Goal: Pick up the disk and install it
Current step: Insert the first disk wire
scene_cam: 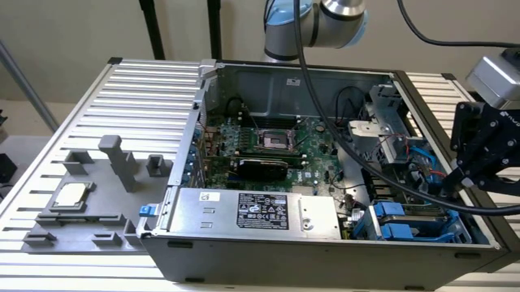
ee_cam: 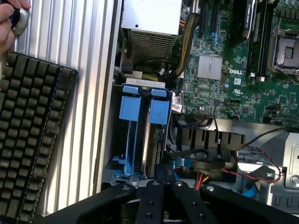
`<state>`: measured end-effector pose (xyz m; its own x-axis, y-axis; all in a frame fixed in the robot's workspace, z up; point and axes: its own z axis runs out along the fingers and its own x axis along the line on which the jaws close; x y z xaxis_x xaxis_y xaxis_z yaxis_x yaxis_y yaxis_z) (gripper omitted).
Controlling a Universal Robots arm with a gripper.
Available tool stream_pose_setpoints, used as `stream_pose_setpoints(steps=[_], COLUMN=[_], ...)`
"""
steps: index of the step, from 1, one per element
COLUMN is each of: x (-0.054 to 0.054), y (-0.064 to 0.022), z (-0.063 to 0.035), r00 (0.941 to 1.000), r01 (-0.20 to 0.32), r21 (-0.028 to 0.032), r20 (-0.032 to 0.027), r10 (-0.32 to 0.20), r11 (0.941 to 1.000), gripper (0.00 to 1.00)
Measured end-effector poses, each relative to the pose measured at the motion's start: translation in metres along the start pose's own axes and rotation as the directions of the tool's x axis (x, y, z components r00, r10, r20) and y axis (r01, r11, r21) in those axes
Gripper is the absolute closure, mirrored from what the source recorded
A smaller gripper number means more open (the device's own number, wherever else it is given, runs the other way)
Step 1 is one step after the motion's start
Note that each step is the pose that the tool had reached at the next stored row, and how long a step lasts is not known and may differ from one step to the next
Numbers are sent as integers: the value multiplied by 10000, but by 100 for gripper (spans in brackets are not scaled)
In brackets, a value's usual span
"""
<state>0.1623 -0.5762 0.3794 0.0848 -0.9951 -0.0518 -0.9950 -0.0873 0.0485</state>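
The end effector (scene_cam: 464, 177) hangs at the exterior view's right, over the edge of an open computer case (scene_cam: 325, 255) that lies on its side on a slatted metal table (scene_cam: 138, 91). In the wrist view its black fingers (ee_cam: 161, 179) meet at their tips, so it is clenched with nothing gripped between them. It sits just above the drive bay (scene_cam: 442, 234).

The disk (ee_cam: 153, 140) is already in that bay, at the case's near corner on the exterior view's right. It is seen edge-on, a grey strip topped by a blue plastic tab. A 2nd blue tab with long blue rails stands just beside it. The end effector does not touch the disk.

Inside the case, a large silver power supply (scene_cam: 252, 213) with a black label fills the near side, to the exterior view's left of the bay. The green motherboard (scene_cam: 268, 146) lies behind it. A thick black cable (scene_cam: 325, 109) runs down from the robot arm (scene_cam: 317, 24) across the case toward the end effector.

On the table at the exterior view's left, a grey fixture (scene_cam: 81, 225) carries a small square silver chip (scene_cam: 69, 194), well apart from the case.

The wrist view also shows a black keyboard (ee_cam: 28, 140) lying on the table beside the case, and a person's hand (ee_cam: 5, 28) at its far end, resting on a round silver object whose kind I cannot tell.
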Motion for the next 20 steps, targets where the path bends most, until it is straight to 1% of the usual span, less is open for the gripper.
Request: stream_pose_setpoints(steps=[13,16,17,18,20], x=[-259,-283,-284,-286,-288], y=[-54,-54,-48,-38,-12], z=[246,260,261,262,263], r00=[9997,9994,9992,9990,9985], r01=[257,351,395,447,545], r21=[-15,-20,-22,-25,-31], r20=[-20,-27,-29,-30,-35], r10=[-257,-351,-396,-447,-545], r11=[9997,9994,9992,9990,9985], gripper=[89,88,76,76,64])
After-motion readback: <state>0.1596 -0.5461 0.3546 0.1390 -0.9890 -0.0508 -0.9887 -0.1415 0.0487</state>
